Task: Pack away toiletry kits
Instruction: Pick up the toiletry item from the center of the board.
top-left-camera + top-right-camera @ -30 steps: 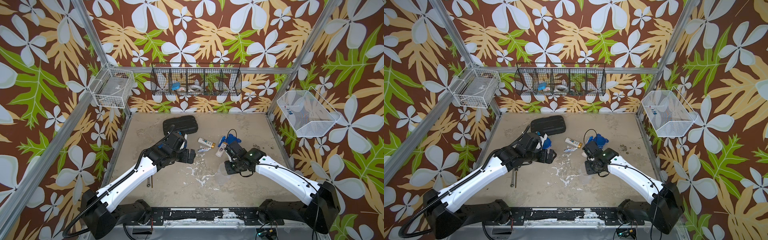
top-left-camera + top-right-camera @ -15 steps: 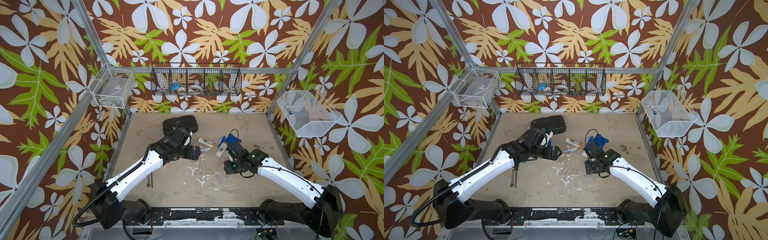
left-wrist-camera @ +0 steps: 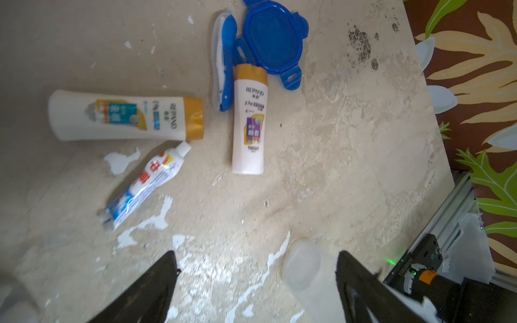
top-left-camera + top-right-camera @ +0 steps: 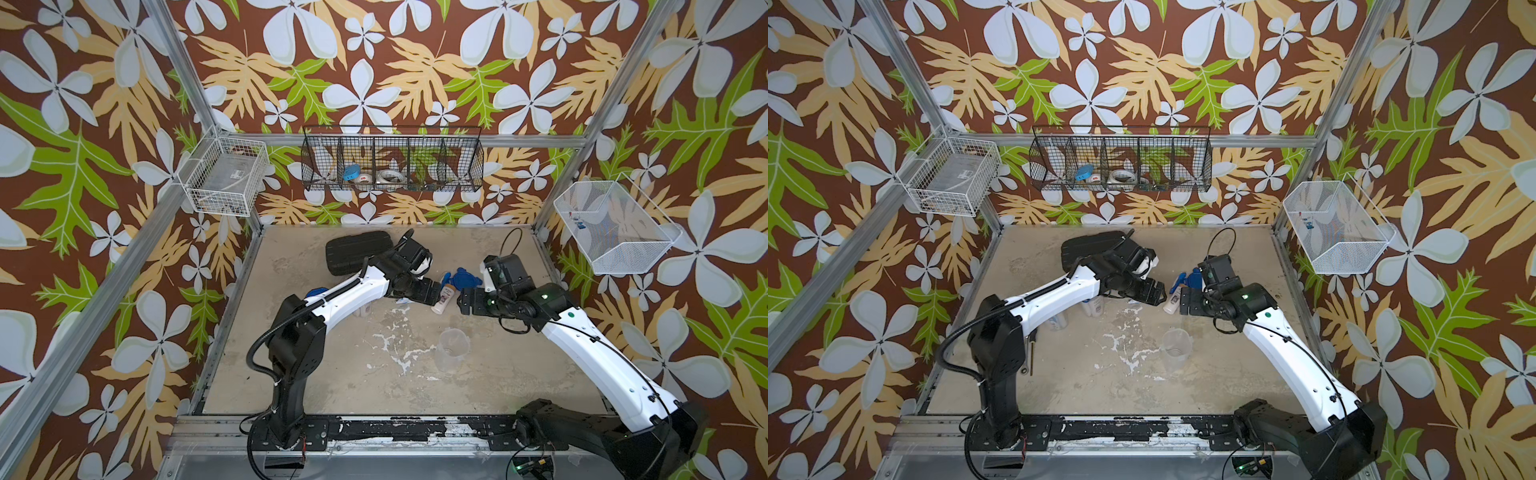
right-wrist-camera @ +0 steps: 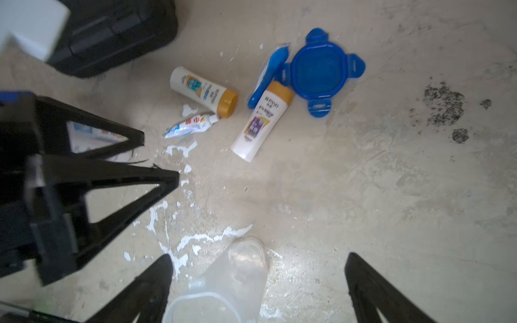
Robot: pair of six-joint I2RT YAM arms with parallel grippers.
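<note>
We note L gripper & R gripper jaws spread, empty; rec. L straddle purple-label bottle squarely before closing.

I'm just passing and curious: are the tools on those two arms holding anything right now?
Left tool: open, holding nothing.
Right tool: open, holding nothing.

Left pincer spread, right pincer spread — both empty
</note>
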